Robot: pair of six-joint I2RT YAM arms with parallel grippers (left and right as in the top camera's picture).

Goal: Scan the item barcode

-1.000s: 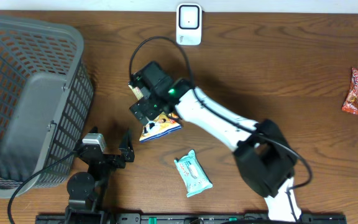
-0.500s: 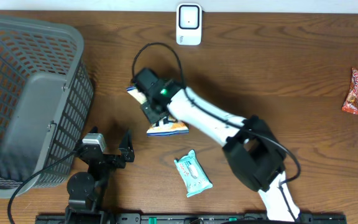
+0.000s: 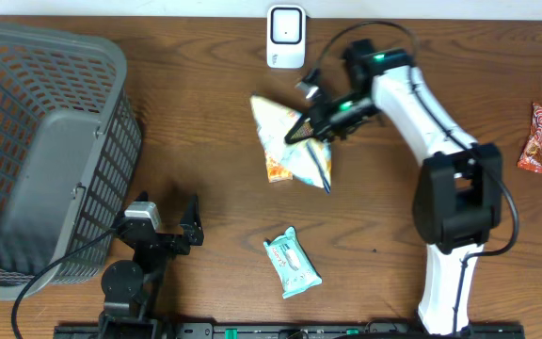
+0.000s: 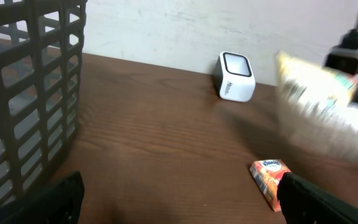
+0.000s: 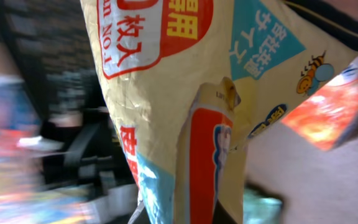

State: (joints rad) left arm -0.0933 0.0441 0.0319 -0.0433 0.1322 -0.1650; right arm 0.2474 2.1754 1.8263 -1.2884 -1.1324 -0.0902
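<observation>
Overhead, the grey basket [image 3: 45, 141] sits far left, and beside it the left pincer [image 3: 167, 224] rests wide and empty. Mid-worktop [image 3: 205, 113], the right pincer [image 3: 316, 124] is clamped on the snack bag [image 3: 285, 141] near the scanner [image 3: 286, 36]. The left wrist view shows the bag lifted and blurred above a small orange packet [image 4: 270, 176] lying flat. The right wrist view gives its print close up.

Overhead straight down on table [image 3: 177, 94], left wrist low facing scanner [image 4: 236, 76], right wrist against bag [image 5: 166, 81]
</observation>
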